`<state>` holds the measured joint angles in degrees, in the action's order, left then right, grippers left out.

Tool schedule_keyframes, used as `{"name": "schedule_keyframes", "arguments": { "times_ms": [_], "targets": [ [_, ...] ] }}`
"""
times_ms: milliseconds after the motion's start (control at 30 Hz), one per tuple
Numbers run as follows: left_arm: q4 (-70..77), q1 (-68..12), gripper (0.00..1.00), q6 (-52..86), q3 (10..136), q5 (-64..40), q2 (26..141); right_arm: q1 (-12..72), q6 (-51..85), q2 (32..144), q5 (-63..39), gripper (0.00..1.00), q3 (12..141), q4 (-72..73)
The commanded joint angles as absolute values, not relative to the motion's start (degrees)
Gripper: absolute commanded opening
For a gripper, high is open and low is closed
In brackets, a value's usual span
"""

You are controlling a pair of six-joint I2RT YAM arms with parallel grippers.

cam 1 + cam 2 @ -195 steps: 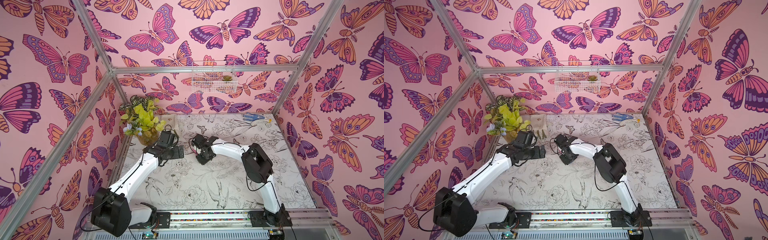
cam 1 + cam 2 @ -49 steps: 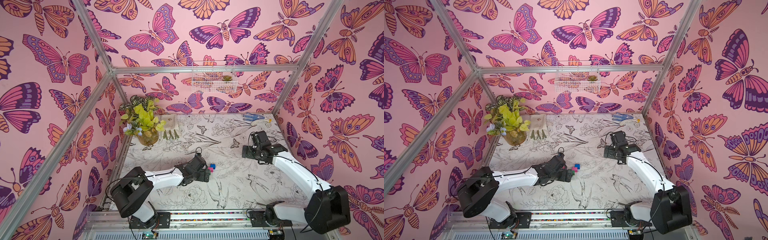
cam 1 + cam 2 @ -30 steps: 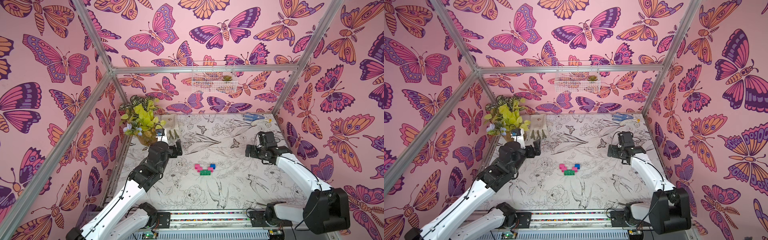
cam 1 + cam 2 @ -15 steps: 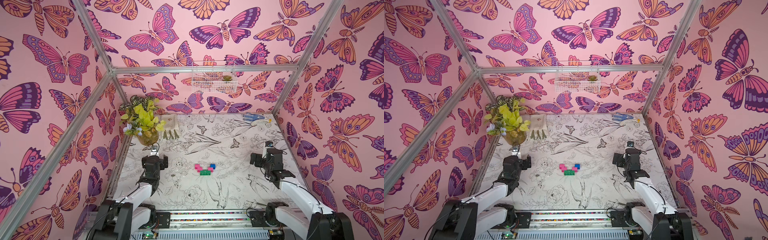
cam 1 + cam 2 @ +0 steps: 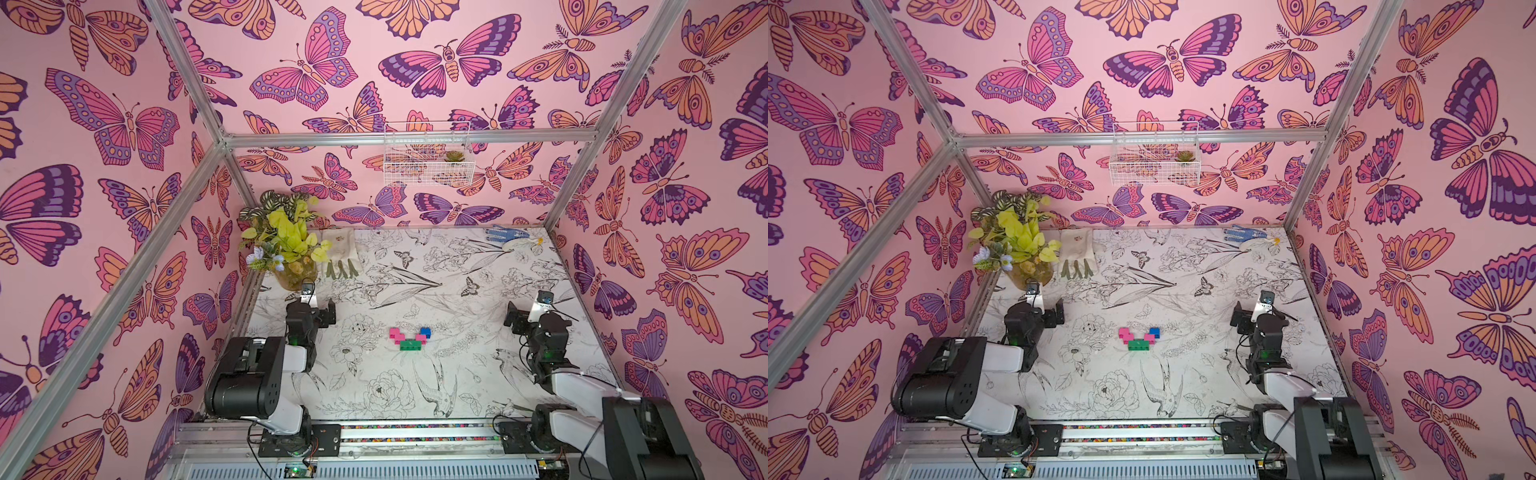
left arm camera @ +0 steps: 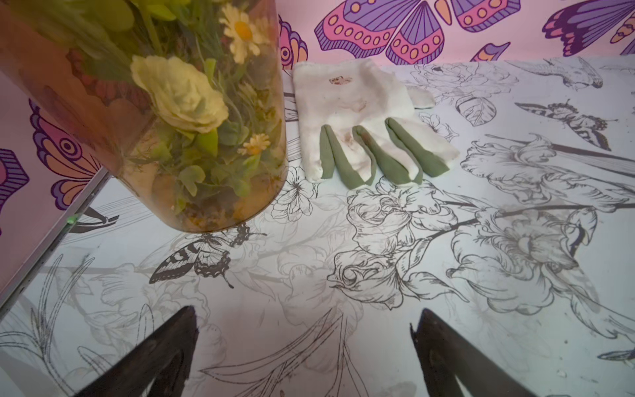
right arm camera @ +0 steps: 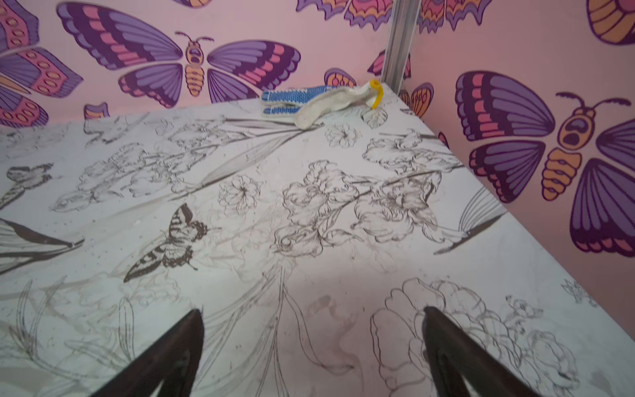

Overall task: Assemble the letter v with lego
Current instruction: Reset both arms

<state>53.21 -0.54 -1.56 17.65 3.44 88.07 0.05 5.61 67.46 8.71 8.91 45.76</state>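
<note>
A vase [image 5: 293, 277] of yellow and green flowers stands at the far left of the tabletop [image 5: 457, 299]. Just right of it lies a white and green glove [image 5: 338, 251]. A blue and white glove [image 5: 505, 237] lies in the far right corner. A white wire basket [image 5: 399, 178] hangs on the far butterfly wall [image 5: 311, 183], with a little plant [image 5: 454, 156] inside.

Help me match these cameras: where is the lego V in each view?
In a top view: the lego V, lower half, just right of centre.
In a top view: the lego V, lower half, just left of centre.
Left wrist: not in it.
Right wrist: not in it.
Shared landmark: the white glove, in both top views and left wrist; right wrist shares the blue glove.
</note>
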Motion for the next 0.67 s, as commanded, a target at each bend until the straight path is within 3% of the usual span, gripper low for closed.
{"name": "schedule_keyframes", "arguments": {
  "times_ms": [0, 133, 233, 333, 400, 467, 633],
  "targets": [
    [56.76, -0.4, 1.0, 0.06, 17.61, 7.0, 88.59, -0.35, 4.75, 75.93, 5.3, 0.99, 8.97, 63.14],
    [56.62, -0.73, 1.0, 0.43, 17.33, 7.86, 88.03, -0.35, 3.95, 90.53, 3.77, 0.99, 11.61, 75.19],
    [51.77, -0.64, 1.0, 0.71, 20.69, 8.51, 87.95, -0.35, 4.16, 83.9, 4.76, 0.99, 18.26, 52.03],
    [53.23, -0.66, 1.0, -0.13, 20.73, 6.95, 88.83, -0.35, 3.18, 88.44, 2.13, 0.99, 21.01, 54.18],
    [51.83, -0.77, 1.0, 0.04, 20.96, 6.86, 88.25, -0.35, 2.75, 85.72, 1.97, 0.99, 23.81, 43.73],
    [51.81, -0.62, 1.0, 0.06, 21.03, 6.77, 88.39, -0.34, 2.88, 87.92, 1.63, 0.99, 21.8, 51.43],
    [51.23, -0.18, 1.0, 0.3, 21.44, 5.44, 88.5, -0.35, 2.76, 86.62, 1.6, 0.99, 23.16, 46.68]
  ]
}}
